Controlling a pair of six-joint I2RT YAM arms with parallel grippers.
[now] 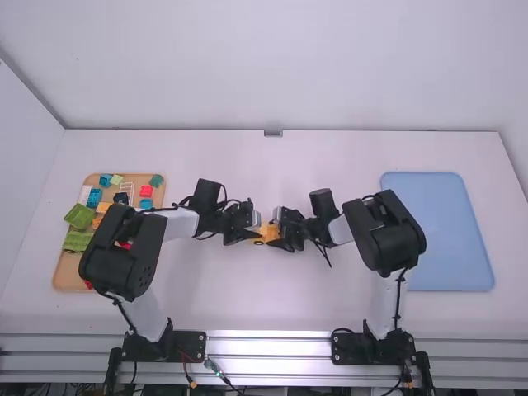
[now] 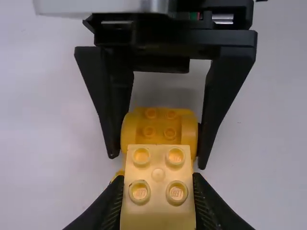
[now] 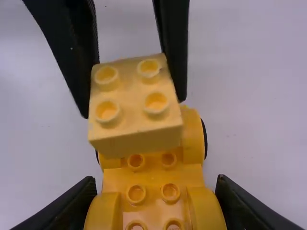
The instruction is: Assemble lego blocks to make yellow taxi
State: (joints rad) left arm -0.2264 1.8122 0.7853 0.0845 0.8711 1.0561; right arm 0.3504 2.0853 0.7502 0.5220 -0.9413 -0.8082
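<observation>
In the high view my left gripper point(image 1: 251, 228) and my right gripper point(image 1: 280, 231) meet around the orange-yellow car base point(image 1: 266, 233) at mid-table. My left gripper point(image 2: 159, 184) is shut on a pale yellow two-by-two block point(image 2: 158, 201), its studs facing the wrist camera. My right gripper point(image 3: 154, 191) is part open around the car base point(image 3: 153, 177), which has rounded fenders and a dark wheel edge. The pale block point(image 3: 132, 103) overlaps one end of the base in the right wrist view; whether they touch, I cannot tell.
At the far left an orange tray point(image 1: 68, 271) carries loose coloured pieces, among them green plates point(image 1: 79, 216) and a red block point(image 1: 146, 190); the left arm reaches partly over it. A light blue mat point(image 1: 450, 235) lies on the right side of the table.
</observation>
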